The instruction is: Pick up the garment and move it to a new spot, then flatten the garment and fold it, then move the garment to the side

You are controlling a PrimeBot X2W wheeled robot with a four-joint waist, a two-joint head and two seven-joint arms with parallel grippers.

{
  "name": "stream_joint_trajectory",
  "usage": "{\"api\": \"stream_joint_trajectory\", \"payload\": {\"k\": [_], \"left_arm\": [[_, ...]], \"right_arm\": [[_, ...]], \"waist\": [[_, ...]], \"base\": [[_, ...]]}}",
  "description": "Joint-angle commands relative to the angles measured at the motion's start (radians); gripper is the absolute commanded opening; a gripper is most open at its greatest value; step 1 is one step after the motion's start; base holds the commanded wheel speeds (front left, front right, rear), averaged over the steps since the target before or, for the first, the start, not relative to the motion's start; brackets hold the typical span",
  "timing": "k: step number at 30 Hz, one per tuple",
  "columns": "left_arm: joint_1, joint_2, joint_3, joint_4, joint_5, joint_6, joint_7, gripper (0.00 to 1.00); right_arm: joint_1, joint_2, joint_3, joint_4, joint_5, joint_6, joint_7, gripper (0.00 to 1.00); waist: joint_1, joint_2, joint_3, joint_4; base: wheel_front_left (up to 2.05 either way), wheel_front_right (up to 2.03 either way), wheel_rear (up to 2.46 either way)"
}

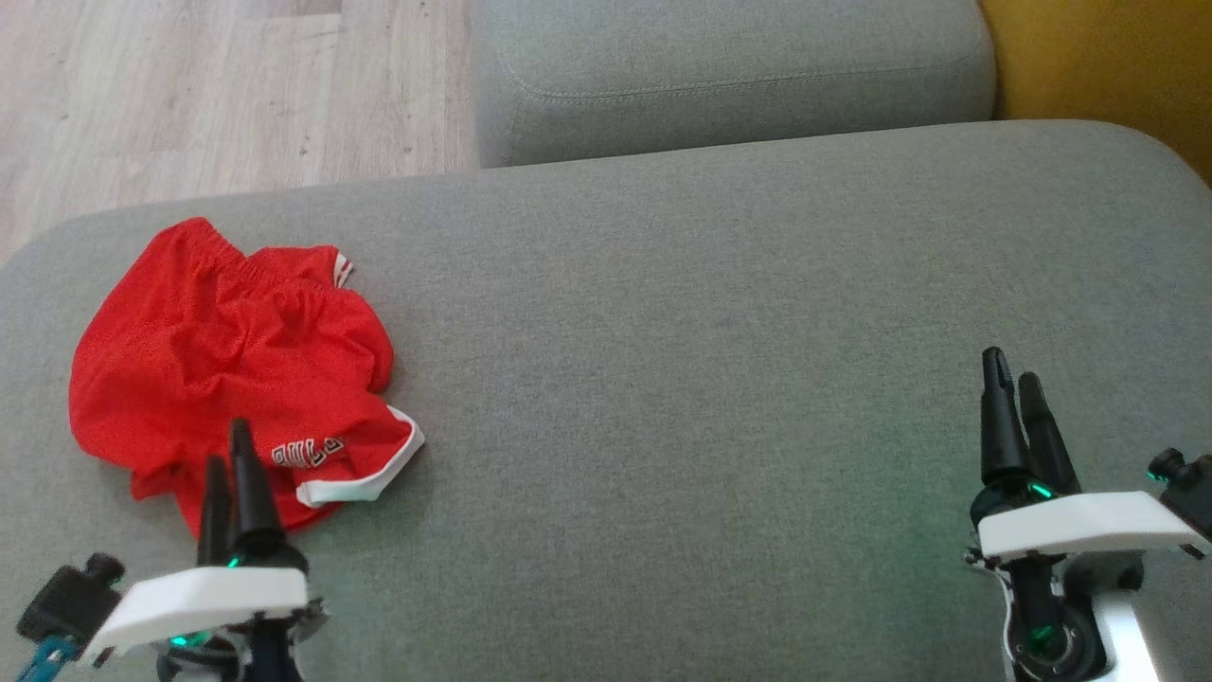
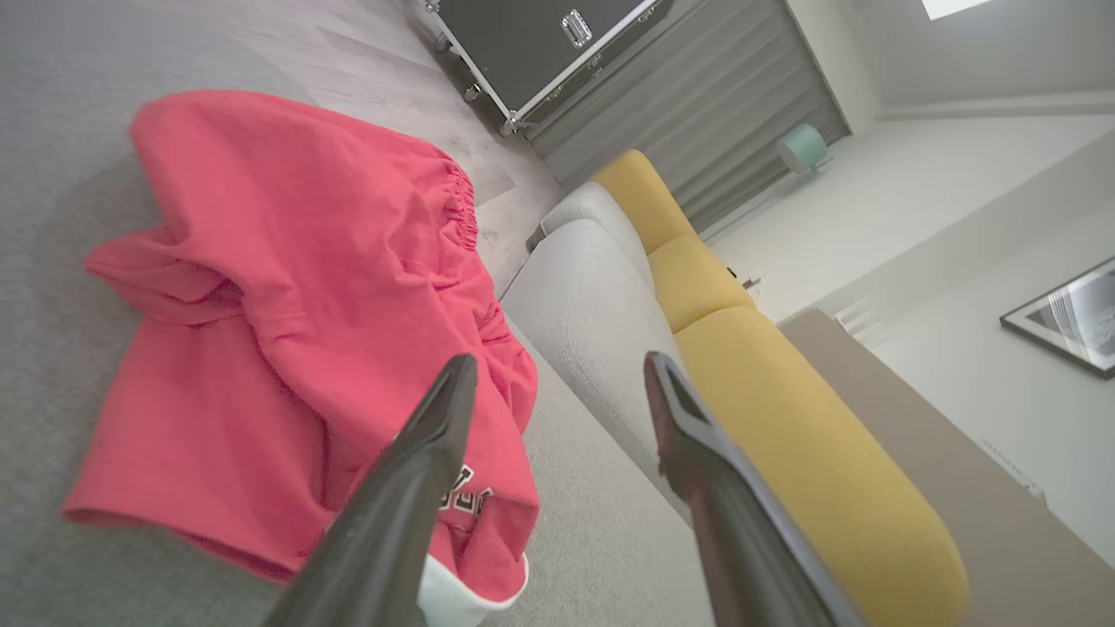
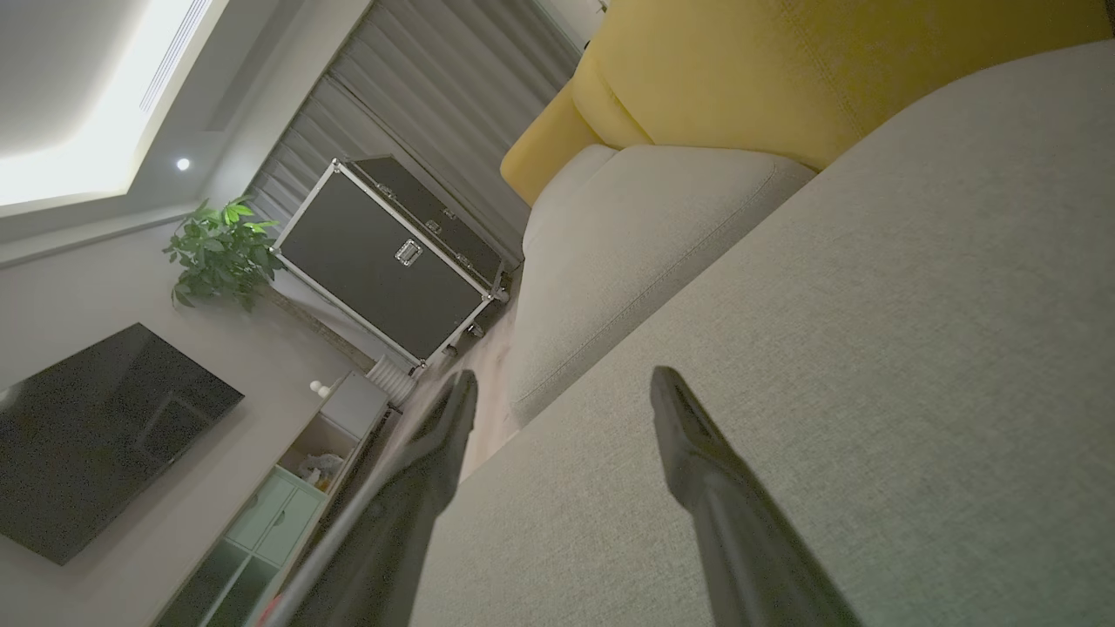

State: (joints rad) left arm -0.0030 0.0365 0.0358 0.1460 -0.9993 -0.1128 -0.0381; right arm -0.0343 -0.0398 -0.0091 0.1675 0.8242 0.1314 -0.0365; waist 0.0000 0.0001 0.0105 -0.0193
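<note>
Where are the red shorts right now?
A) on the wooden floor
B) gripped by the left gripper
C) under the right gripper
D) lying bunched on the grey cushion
D: the red shorts lie crumpled on the grey cushion, with the left gripper open and nothing between its fingers.

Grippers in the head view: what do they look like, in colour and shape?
The left gripper and the right gripper each have two long, black, tapering fingers above a white angular cover. Small green lights glow at the finger bases.

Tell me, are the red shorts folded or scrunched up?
Scrunched up: the red shorts lie bunched and creased on the grey cushion.
</note>
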Motion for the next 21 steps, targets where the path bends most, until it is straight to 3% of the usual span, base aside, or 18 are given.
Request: {"api": "stream_joint_trajectory", "payload": {"k": [1,9,21], "left_arm": [[-0.030,0.009,0.005,-0.041,0.037,0.002,-0.014,1.00],[-0.035,0.038,-0.072,-0.026,0.224,0.010,-0.037,1.00],[-0.056,0.113,-0.200,-0.041,0.416,0.099,-0.072,1.00]], "right_arm": [[-0.059,-0.006,0.014,-0.044,-0.037,0.000,-0.014,1.00],[-0.058,-0.007,0.040,-0.052,-0.172,0.000,-0.038,1.00],[-0.062,-0.008,0.078,-0.054,-0.350,0.000,-0.073,1.00]], "waist": [[0.0000,-0.0001,0.000,-0.001],[0.0000,-0.0001,0.002,-0.002],[0.0000,-0.0001,0.002,-0.007]], "base": [[0.00,0.00,0.00],[0.00,0.00,0.00],[0.00,0.00,0.00]]}}
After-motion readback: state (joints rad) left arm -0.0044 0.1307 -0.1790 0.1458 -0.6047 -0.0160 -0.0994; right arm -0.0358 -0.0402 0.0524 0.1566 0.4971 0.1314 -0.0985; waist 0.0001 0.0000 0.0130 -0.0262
